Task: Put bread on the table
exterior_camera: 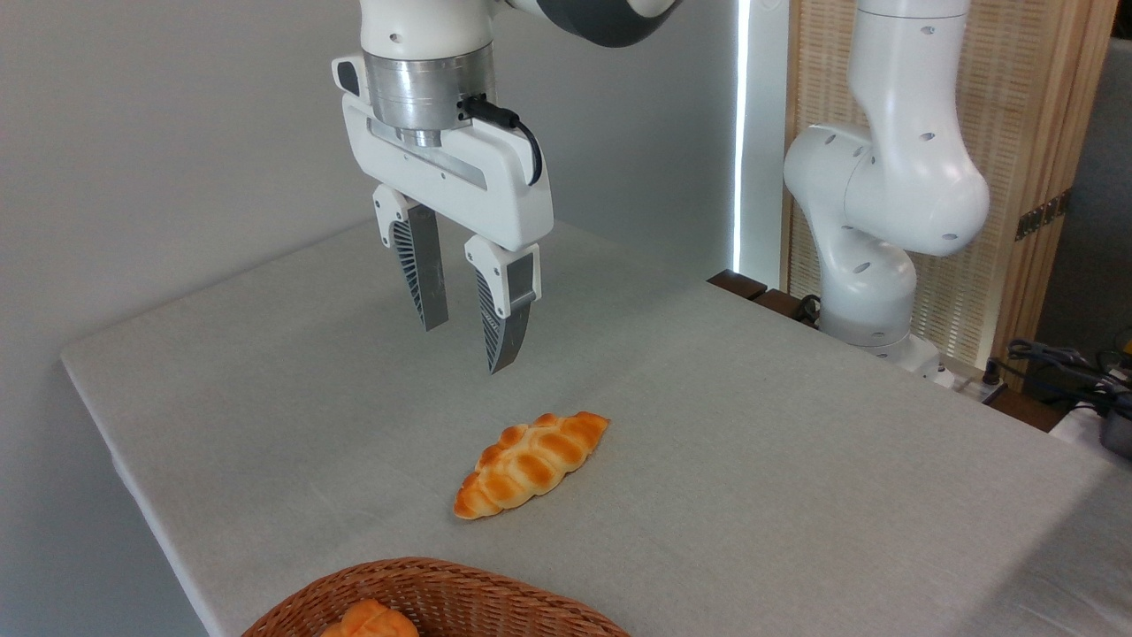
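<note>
A robot gripper [467, 347] hangs with fingers apart above a cloth-covered table [796, 460], where a braided loaf [531, 464] lies. At the bottom edge, a small bun [370, 619] sits in a wicker basket [495, 597].

Bright, even, sharp; blown-out light strip [741, 133] behind; soft shadow, perhaps, on table [1044, 548] lower right.

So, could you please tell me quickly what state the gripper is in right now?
White two-finger gripper: open, holding nothing, hanging above the grey-beige cloth table.
</note>
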`<state>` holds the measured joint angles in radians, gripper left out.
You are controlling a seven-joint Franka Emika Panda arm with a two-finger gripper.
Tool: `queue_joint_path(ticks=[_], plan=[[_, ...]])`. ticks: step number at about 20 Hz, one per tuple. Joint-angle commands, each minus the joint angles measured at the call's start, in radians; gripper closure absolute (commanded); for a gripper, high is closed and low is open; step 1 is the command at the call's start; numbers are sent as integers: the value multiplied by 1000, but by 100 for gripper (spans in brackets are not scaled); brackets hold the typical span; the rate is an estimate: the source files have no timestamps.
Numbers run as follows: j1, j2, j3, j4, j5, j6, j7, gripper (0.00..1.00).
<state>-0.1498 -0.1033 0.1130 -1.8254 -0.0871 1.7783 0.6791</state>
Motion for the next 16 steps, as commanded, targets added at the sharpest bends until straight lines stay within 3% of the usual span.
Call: queue_joint_path(ticks=[1, 16], plan=[[-4, 11, 4, 18, -16, 4, -7, 0], [-8, 20, 2, 17, -14, 4, -6, 0]])
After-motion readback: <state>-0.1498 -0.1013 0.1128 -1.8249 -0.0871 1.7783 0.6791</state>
